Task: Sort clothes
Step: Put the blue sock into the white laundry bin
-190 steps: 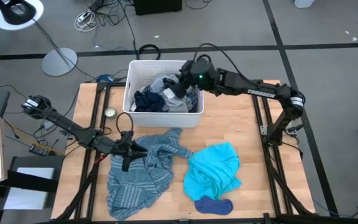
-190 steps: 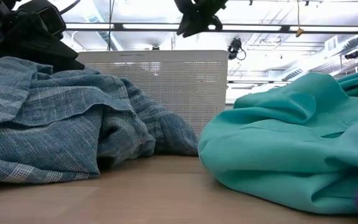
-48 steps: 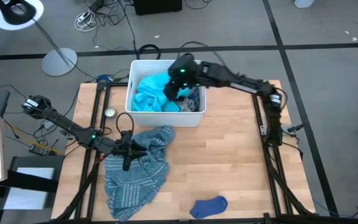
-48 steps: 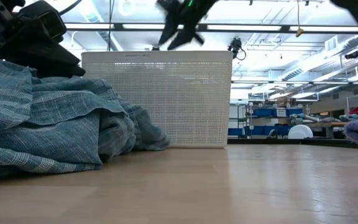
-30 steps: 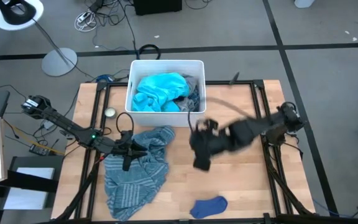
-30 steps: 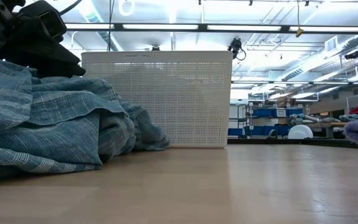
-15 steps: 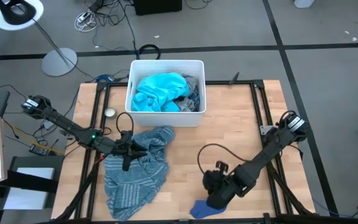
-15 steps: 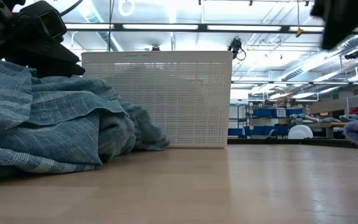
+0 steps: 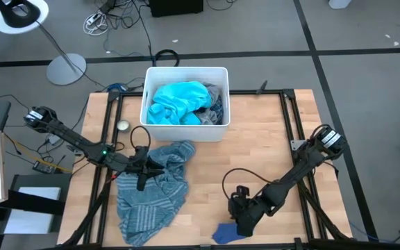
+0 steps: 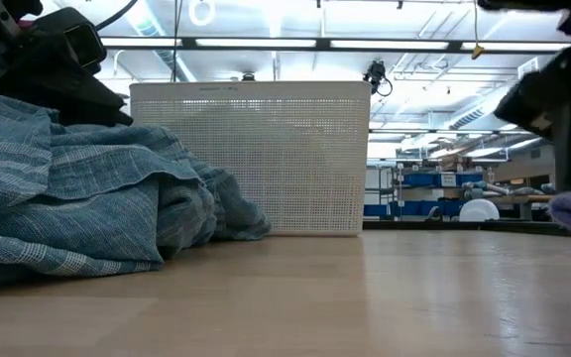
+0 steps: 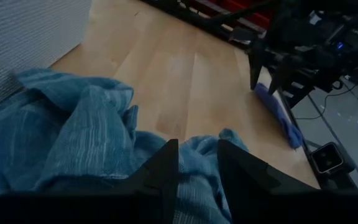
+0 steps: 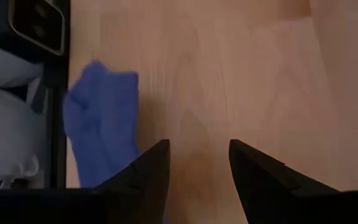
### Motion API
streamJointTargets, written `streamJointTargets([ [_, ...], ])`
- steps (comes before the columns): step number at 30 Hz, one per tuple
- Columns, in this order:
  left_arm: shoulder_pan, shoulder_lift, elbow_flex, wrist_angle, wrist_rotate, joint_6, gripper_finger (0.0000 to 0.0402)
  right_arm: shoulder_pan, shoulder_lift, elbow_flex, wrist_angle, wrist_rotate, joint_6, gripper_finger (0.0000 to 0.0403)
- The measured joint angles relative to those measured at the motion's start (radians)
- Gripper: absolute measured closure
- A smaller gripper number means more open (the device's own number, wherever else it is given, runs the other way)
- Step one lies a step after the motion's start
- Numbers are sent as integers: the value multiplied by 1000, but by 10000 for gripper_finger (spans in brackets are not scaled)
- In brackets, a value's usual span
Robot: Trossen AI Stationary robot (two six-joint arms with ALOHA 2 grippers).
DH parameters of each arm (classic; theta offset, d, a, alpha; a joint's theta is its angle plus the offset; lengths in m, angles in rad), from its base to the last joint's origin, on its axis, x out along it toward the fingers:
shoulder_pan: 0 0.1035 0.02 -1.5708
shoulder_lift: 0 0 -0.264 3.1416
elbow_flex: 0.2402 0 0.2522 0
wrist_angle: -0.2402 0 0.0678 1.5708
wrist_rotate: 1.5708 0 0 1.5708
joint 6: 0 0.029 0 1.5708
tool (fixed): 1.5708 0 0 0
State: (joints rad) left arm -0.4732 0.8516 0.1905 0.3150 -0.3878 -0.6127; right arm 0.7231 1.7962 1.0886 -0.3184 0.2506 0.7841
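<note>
A: Where do we stand on the sort?

B: Part done, I'd say. The turquoise garment sits in the white bin at the far edge of the table, with some grey fabric beside it. Two pieces are left out on the wood.

A: Which ones?

B: The grey-blue striped top, heaped near-left, and the dark blue sock at the near edge.

A: And the arms?

B: The right gripper hangs just above the sock, fingers spread apart, nothing between them; the wrist view shows bare wood in the gap with the sock off to one side. The left gripper hangs above the striped top, fingers a narrow gap apart, cloth beneath them; whether it's pinched I can't tell.

A: Next?

B: Sock, probably.
</note>
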Motion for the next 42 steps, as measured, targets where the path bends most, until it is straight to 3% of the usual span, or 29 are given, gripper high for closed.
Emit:
streamJointTargets([
  [11, 0, 0, 0, -3, 0, -1, 285, 17, 6, -16, 80, -68, 36, 249],
  [18, 0, 0, 0, -3, -1, -1, 285, 42, 111, -8, 117, -83, 58, 262],
  [21, 0, 0, 0, -4, -1, -2, 285, 33, 141, 19, 81, -101, 106, 298],
  [25, 0, 0, 0, -2, -1, -2, 285, 2, 117, 77, -86, -115, 73, 387],
  [31, 0, 0, 0, 7, -1, -2, 285, -82, -15, 232, -438, 48, -34, 397],
  [35, 0, 0, 0, 7, -2, -2, 285, -158, -92, 349, -579, 200, -96, 395],
  [38, 0, 0, 0, 4, -1, -2, 285, -223, -154, 435, -600, 318, -194, 396],
  [42, 0, 0, 0, 7, -5, 2, 285, -339, -204, 529, -528, 386, -419, 398],
])
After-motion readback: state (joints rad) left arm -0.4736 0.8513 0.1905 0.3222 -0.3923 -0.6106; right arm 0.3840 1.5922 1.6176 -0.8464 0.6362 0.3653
